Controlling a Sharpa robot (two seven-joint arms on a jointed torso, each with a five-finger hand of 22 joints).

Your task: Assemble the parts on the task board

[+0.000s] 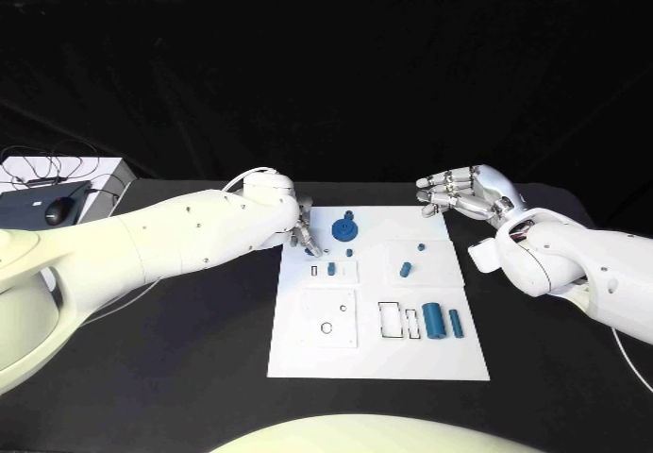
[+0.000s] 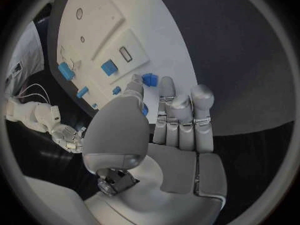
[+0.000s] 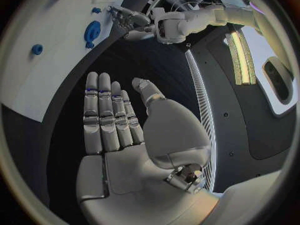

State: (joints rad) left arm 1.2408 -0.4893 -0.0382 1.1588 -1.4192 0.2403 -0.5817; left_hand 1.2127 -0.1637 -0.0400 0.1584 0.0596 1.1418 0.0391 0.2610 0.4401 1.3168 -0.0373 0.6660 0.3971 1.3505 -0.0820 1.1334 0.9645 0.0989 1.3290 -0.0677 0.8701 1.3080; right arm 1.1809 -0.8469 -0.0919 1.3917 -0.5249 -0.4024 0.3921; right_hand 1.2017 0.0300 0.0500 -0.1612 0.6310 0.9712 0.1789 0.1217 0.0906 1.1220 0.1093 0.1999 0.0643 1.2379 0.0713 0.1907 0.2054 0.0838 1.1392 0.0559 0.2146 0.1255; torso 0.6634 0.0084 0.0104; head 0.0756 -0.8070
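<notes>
On the black table (image 1: 191, 377), the white task board (image 1: 381, 354) is laid flat at centre. Left hand (image 1: 302, 229) is poised over its 11 o'clock corner, fingers bent and close together, nothing seen gripped, probably lining up on the small blue block between thumb and fingers. Right hand (image 1: 460, 193) is held off the board at 1 o'clock, spread and empty. Smooth blue cylinders (image 1: 436, 320) are lying at 5 o'clock.

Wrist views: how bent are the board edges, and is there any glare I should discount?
Left wrist view: the task board edges curve strongly, no glare on it. Right wrist view: the board bows along the circle's rim; bright light strips glare beyond the table. Head view: board edges straight, evenly lit.
</notes>
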